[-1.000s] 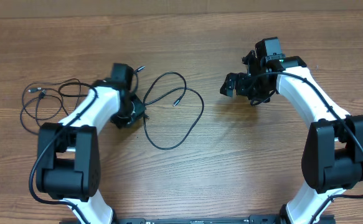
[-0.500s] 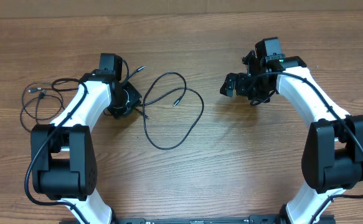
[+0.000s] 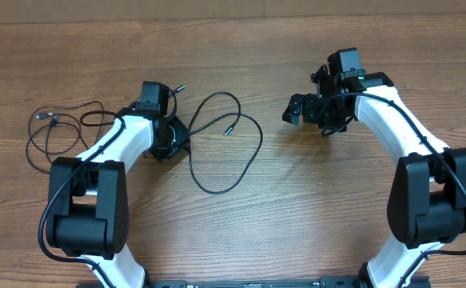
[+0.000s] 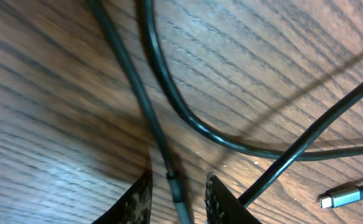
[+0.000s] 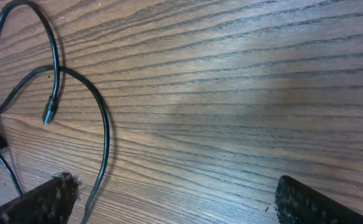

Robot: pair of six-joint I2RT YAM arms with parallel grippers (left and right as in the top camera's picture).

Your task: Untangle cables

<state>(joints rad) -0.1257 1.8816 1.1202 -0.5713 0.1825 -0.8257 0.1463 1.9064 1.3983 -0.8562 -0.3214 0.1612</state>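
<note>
Two thin black cables lie on the wooden table. One is a loose coil (image 3: 37, 140) at the far left. The other makes a wide loop (image 3: 248, 160) in the middle, its silver plug tip (image 3: 226, 132) inside the loop. My left gripper (image 3: 171, 144) sits low where the two cables meet. In the left wrist view its fingers (image 4: 141, 196) stand slightly apart, with one cable strand (image 4: 145, 106) running between them and a gap on each side. Another plug (image 4: 343, 198) lies to the right. My right gripper (image 3: 300, 112) hovers right of the loop, wide open and empty (image 5: 175, 205).
Both arms' black bases stand at the table's near edge, left (image 3: 81, 216) and right (image 3: 428, 208). A strand of the middle cable (image 5: 103, 137) with a plug tip (image 5: 47, 115) lies near my right gripper's left finger (image 5: 44, 202).
My left gripper swung left half a second ago and has come back right, over the cable crossing. The cables have hardly shifted. The right arm has not moved.
</note>
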